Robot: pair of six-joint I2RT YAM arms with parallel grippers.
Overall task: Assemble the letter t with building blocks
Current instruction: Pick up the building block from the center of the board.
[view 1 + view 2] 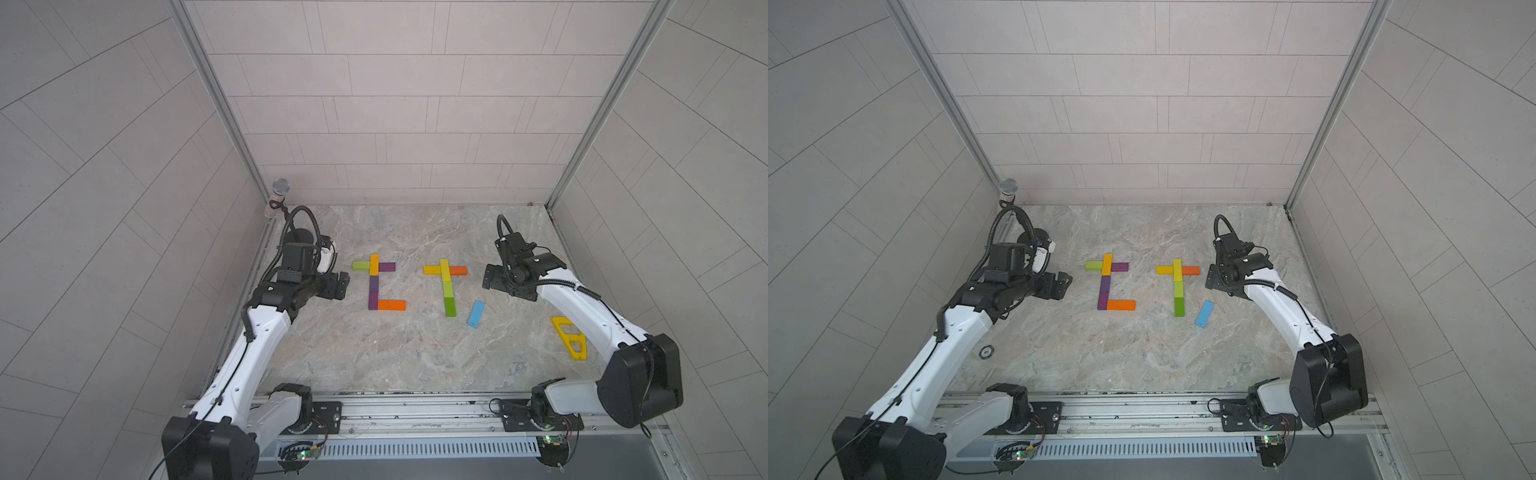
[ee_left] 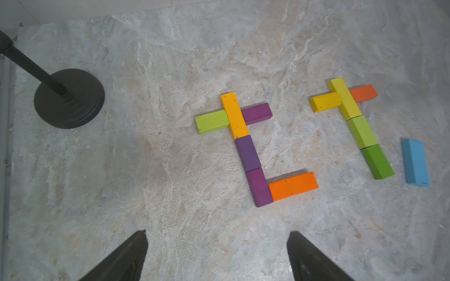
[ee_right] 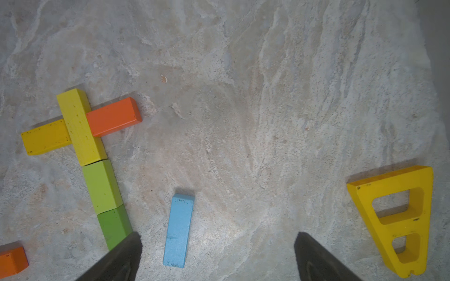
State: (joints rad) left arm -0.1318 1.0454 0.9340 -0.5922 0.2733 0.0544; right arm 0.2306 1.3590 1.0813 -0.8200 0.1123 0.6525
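White arm shells (image 1: 266, 332), boxy black joints (image 1: 640, 382), ribbed black cables (image 1: 575, 286), dark tapered left claw (image 2: 218, 233), perhaps tiny screws (image 1: 1295, 327).

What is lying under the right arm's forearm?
A yellow frame piece with two cut-out holes, lying flat. In a top view the forearm hides one edge of it; the right wrist view shows it whole.

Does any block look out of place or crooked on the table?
Yes. The light blue block lies alone and tilted beside the dark green block, touching nothing. That letter has no foot, while the other ends in an orange block.
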